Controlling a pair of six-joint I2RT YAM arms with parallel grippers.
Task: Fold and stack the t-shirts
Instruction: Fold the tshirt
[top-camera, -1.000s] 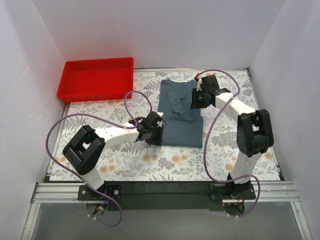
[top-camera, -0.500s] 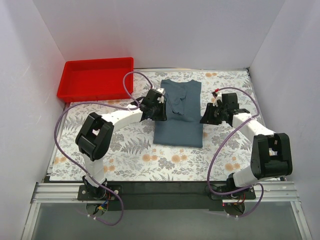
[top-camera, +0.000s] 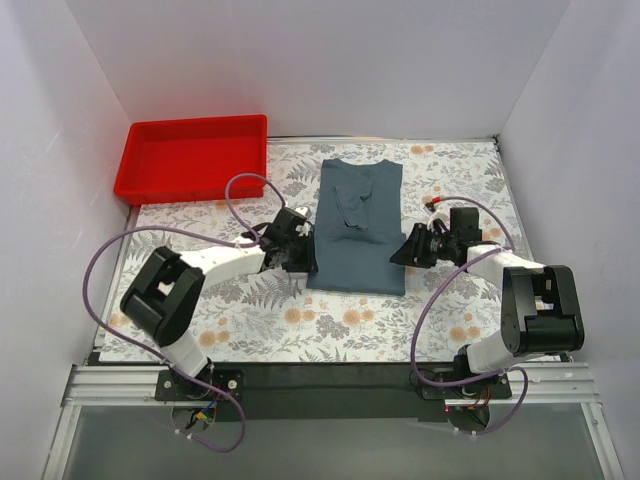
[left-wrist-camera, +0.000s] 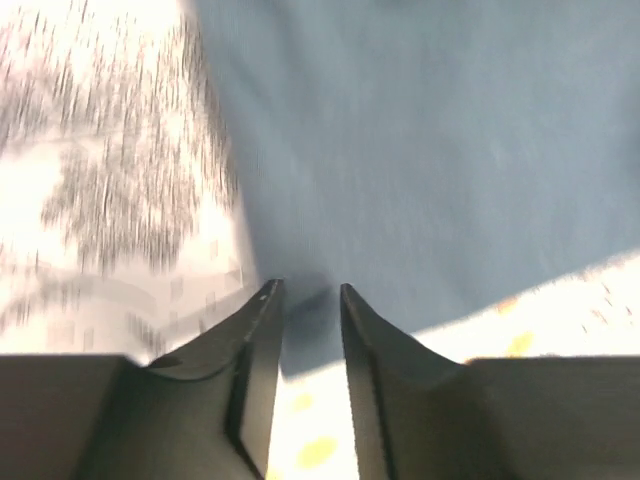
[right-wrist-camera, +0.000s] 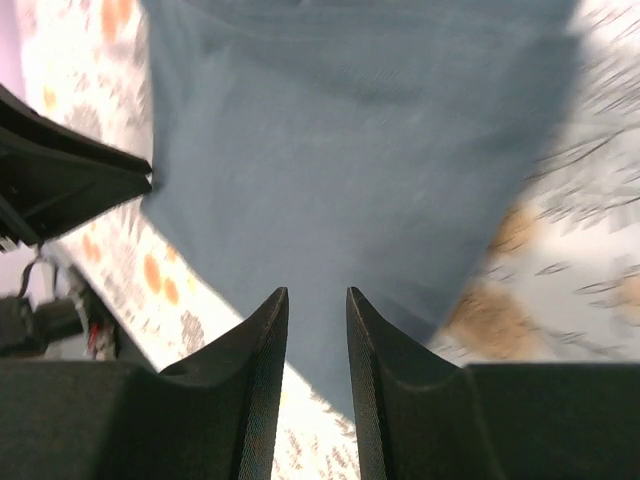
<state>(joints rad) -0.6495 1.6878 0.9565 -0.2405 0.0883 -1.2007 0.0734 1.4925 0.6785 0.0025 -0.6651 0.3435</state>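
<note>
Left gripper has slid to the shirt's near corner, right gripper opposite; both jaws narrowly apart, any hold unclear.

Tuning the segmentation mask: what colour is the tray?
Bright red tray, clearest in the top external view.

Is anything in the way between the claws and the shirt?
No, nothing visible. The left claw is at the near left corner of the shirt, the right claw at its near right corner.
</note>
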